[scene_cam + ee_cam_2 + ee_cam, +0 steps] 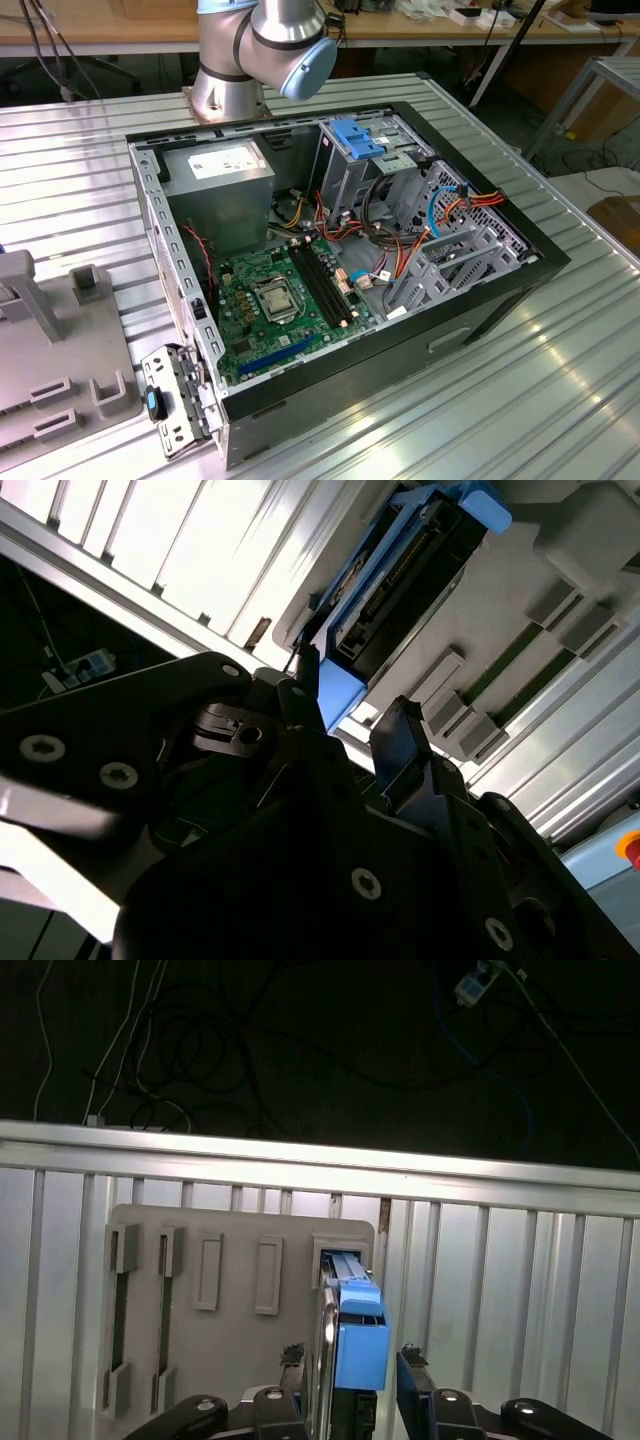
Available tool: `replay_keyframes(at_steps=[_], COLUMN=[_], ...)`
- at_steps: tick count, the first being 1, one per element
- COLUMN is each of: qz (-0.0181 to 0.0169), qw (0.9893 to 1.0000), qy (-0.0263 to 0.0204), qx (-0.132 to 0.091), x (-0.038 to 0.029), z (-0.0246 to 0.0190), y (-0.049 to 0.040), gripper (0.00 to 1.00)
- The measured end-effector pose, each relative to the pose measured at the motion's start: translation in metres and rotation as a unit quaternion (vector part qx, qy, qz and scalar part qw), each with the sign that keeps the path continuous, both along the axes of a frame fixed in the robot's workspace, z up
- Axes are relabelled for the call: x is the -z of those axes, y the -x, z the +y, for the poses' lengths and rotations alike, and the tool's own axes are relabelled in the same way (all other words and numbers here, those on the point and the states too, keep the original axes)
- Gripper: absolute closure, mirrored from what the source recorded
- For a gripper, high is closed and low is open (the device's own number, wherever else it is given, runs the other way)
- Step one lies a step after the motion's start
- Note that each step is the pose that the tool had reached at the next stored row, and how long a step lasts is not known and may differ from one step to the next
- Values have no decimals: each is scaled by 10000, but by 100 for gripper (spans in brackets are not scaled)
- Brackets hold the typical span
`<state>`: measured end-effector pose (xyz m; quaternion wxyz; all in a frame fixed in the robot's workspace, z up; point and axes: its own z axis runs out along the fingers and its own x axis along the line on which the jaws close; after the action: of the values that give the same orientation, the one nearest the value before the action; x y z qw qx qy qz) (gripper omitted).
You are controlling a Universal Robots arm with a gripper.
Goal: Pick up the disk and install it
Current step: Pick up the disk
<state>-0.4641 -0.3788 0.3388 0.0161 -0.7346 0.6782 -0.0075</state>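
The disk [360, 1332] stands on edge in a slot of a grey holder plate [230, 1360], with its blue plastic rail end facing the camera. In the second wrist view the disk [400, 575] shows its dark body and blue rails in the same holder [520, 590]. My gripper [352, 1368] is open, with one dark finger on each side of the disk's blue end and a small gap on both sides. The second wrist view also shows the gripper [350, 715] straddling the blue end.
In the exterior view an open computer case [340, 260] lies on the ribbed metal table, with a motherboard, a grey power-supply box [220, 180] and a drive cage with blue latches [355, 135]. The grey holder [40, 370] is at that view's left. The arm's base [235, 70] stands behind the case.
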Motion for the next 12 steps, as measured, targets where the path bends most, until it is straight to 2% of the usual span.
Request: replay_keyframes(at_steps=[12], qz=[-1], qw=[10000], qy=[0], qx=[0], x=[33], z=[0], y=[0], gripper=[52])
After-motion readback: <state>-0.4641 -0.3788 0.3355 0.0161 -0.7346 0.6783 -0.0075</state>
